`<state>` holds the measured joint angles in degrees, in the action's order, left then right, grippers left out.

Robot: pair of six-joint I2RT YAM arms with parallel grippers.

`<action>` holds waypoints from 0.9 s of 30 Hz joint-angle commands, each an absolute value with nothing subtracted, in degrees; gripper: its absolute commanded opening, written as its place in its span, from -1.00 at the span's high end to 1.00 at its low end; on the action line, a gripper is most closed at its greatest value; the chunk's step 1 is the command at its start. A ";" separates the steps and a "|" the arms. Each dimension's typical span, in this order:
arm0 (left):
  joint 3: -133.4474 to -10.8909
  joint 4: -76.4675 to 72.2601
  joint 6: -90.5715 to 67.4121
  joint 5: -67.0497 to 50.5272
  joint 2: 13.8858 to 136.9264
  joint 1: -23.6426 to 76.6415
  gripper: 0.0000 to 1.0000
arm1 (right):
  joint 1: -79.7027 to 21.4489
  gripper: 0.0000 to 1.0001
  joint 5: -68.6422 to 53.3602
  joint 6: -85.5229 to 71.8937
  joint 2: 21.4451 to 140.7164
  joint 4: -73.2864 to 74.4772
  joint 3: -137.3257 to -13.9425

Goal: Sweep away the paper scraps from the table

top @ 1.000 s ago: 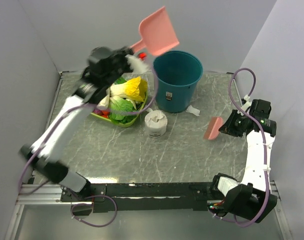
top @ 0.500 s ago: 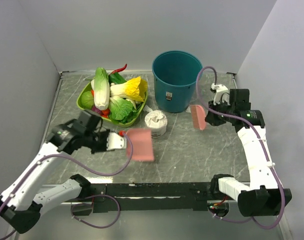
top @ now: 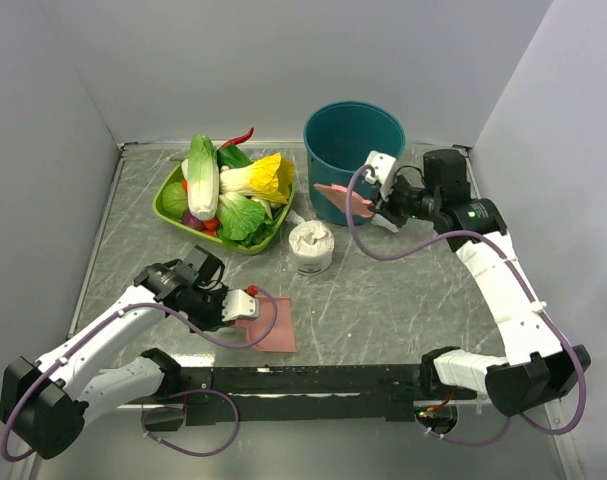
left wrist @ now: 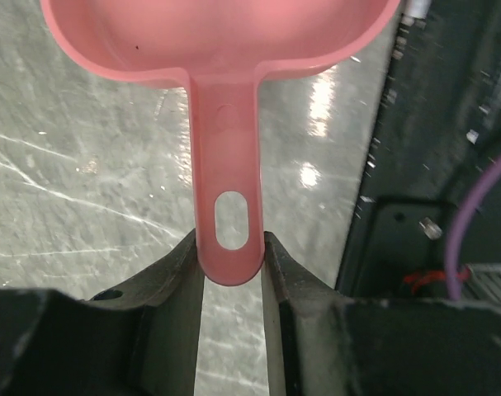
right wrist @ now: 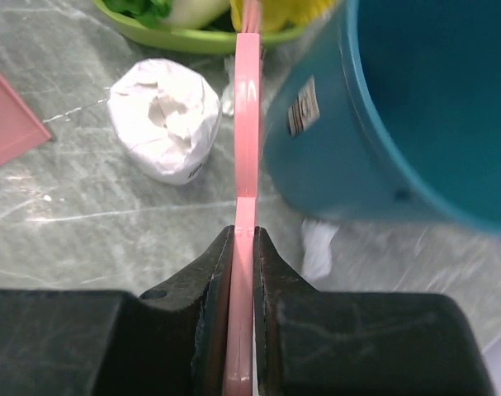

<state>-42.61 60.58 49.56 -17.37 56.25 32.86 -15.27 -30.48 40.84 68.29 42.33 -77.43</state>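
The left end effector (left wrist: 230, 268) is closed partway on the handle of a pink plastic dustpan (top: 267, 322), the handle being clamped between its two dark fingers (left wrist: 177, 276). The dustpan is laid flat on the grey marble-patterned worktop (top: 383, 300) near the front edge, with its mouth turned away from the arm.

The right end effector (right wrist: 243, 241) is fully closed on a thin flat pink plastic sweeping tool (right wrist: 247, 124), which is held edge-on in the wrist view and raised beside the wall of a teal plastic bucket (top: 353, 150).

A crumpled white paper scrap (right wrist: 319, 246) is seen on the worktop at the foot of the bucket, on its right side, just below the sweeping tool. Another small white wad (top: 295, 217) lies between a green tray of vegetables (top: 166, 195) and an upright white tissue roll (top: 310, 247), close to both. The roll stands in front of the bucket, well apart from the dustpan.
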 commanded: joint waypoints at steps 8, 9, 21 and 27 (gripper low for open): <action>-37.80 52.65 45.35 -14.42 50.89 32.87 -0.38 | -19.07 1.00 -35.51 54.14 79.88 33.48 -85.77; -37.62 52.65 44.83 -13.89 49.67 32.87 -0.42 | -18.99 1.00 -35.94 54.49 80.76 33.57 -86.30; -37.62 50.80 42.71 -8.09 47.11 31.38 -0.40 | -19.25 1.00 -42.27 69.50 93.07 43.59 -94.30; -38.67 50.10 41.05 -8.52 48.34 30.06 -0.40 | -19.16 1.00 -41.13 82.85 96.68 48.24 -94.66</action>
